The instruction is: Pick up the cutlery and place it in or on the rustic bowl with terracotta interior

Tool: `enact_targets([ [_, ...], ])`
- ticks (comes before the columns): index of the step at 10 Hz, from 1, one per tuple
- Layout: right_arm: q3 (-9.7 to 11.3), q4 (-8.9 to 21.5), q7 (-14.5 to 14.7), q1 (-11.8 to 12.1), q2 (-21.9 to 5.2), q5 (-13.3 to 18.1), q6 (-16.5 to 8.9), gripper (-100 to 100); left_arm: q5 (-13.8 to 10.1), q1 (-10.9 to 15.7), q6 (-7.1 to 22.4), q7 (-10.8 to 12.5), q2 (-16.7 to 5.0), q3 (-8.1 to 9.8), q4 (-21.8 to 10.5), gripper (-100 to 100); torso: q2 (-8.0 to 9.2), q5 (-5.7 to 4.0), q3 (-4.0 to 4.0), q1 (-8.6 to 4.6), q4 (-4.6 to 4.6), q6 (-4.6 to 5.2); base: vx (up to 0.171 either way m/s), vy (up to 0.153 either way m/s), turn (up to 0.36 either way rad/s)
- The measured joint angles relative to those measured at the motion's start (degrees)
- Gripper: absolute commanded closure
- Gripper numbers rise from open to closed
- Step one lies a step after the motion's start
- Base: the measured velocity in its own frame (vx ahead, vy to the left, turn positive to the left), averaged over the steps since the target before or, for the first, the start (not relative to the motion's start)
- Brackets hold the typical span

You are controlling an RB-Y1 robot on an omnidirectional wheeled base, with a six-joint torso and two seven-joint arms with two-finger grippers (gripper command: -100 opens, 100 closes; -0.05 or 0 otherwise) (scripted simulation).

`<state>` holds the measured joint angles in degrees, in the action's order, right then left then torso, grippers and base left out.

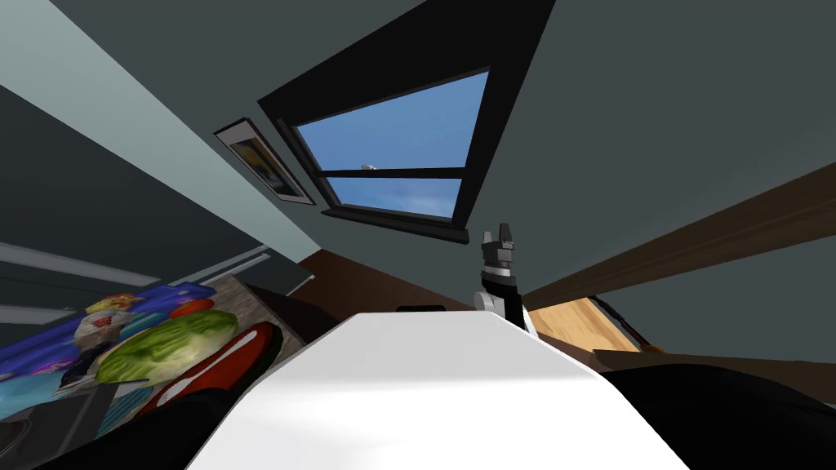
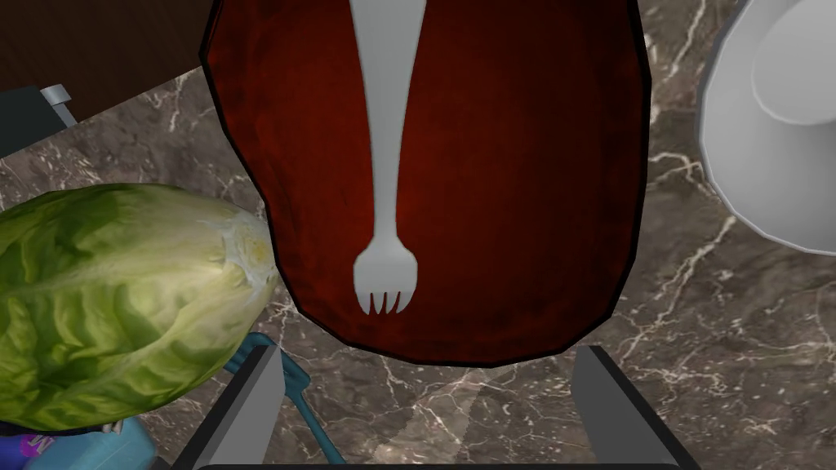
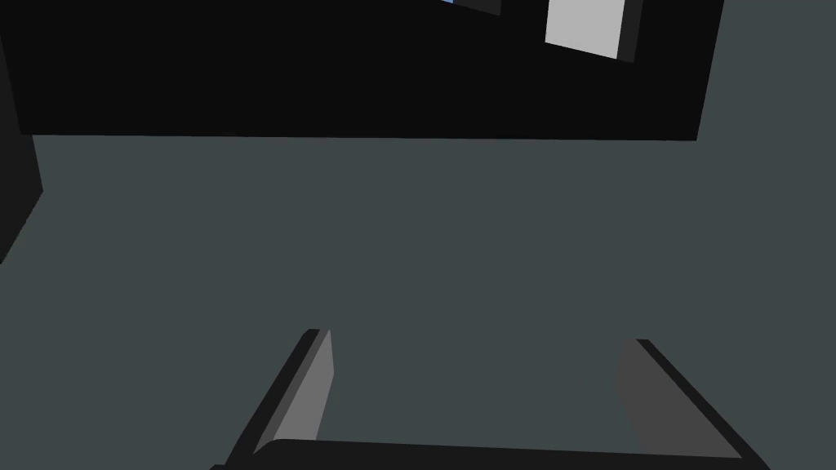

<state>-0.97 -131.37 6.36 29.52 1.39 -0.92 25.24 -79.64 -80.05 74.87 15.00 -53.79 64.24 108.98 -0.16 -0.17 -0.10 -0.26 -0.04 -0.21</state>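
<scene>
From the left wrist view, a wrinkled green lettuce (image 2: 122, 302) lies leftmost on the brown veined marble counter (image 2: 718, 343), with a thin teal handle (image 2: 298, 400) poking from beneath it; next comes the bowl (image 2: 506, 204), mottled dark red inside with a thin black rim, and a flat pale grey fork (image 2: 388, 204) lies in it, its short tines toward the left gripper (image 2: 429, 359); that gripper hangs spread wide and empty just off the rim; a smooth white dish (image 2: 767, 139) sits further right; the head view gives the bowl side-on, a red wall against the lettuce; the right gripper (image 1: 500, 238) is raised, fingers apart.
</scene>
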Motion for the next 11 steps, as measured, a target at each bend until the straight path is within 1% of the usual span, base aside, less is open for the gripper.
enact_targets([
  [2, 0.00, 0.00, 0.00, 0.00, 0.00, 0.00, 0.00, 0, -1.99, -1.22, 1.26, 0.54, -1.15, 2.48, 0.60, -100, -0.02, 0.03, -0.01, 0.09, 0.00, 0.00, -0.005, 0.035, 0.040],
  [4, 0.00, 0.00, 0.00, 0.00, 0.00, 0.00, 0.00, 0, -3.58, -2.48, 2.42, 0.97, -1.63, 4.78, 1.66, -100, -0.06, -0.01, -0.03, -0.08, -0.01, 0.01, 0.008, 0.000, 0.027],
  [5, 0.00, 0.00, 0.00, 0.00, 0.00, 0.00, 0.00, 0, -4.51, -3.31, 3.12, 1.74, -2.02, 6.19, 2.90, -100, -0.09, -0.02, -0.05, -0.11, -0.02, 0.01, 0.000, 0.000, 0.000],
  [6, 0.00, 0.00, 0.00, 0.00, 0.00, 0.00, 0.00, 0, -4.62, -3.39, 3.29, 1.97, -2.06, 6.37, 3.07, 0, -0.07, -0.01, -0.04, -0.10, -0.02, 0.01, 0.000, 0.000, 0.000],
  [11, 0.00, 0.00, 0.00, 0.00, 0.00, 0.00, 0.00, 0, -4.61, -3.38, 3.27, 1.95, -2.05, 6.35, 3.06, 0, -0.04, 0.00, -0.02, -0.09, -0.01, 0.01, 0.000, 0.000, 0.000],
])
